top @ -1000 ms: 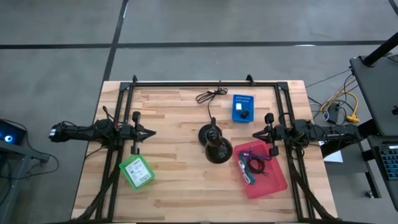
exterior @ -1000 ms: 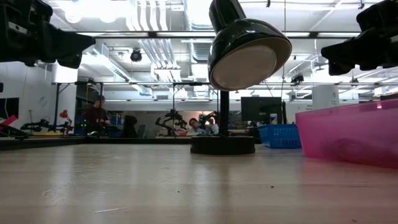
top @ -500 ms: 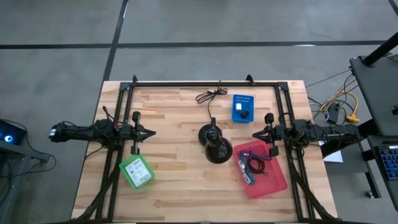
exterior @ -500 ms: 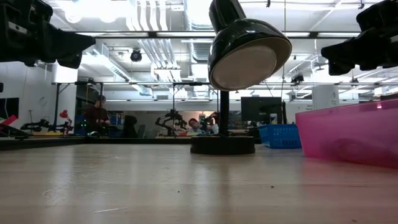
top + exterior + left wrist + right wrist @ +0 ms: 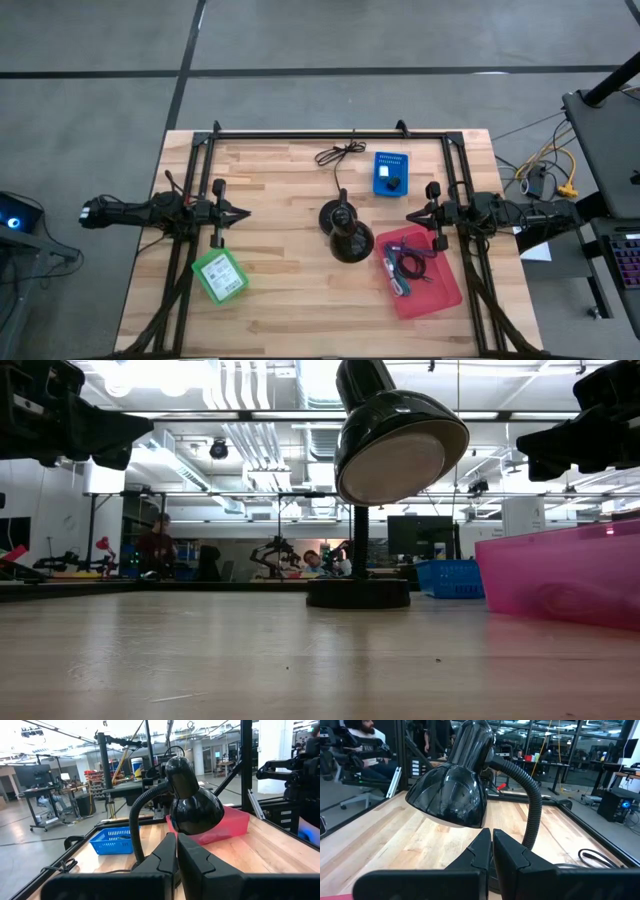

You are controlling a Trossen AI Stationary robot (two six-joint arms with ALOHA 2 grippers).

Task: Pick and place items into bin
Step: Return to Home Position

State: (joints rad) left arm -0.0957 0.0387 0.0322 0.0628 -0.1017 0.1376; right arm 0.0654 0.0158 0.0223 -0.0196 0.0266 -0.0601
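Left gripper, right gripper shut and empty (red bin contents indistinct).

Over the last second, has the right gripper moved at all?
No. The right gripper sits in the same spot beside the red bin's corner in the high view.

lamp at table centre, far bin behind it, right bin beside it, left bin front-left

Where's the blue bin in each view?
High view: blue bin at the table's back, right of centre.
Low view: right of the lamp's base.
Left wrist view: beside the lamp's neck, farther off.
Right wrist view: not in it.
Shared landmark: the lamp, in all four.
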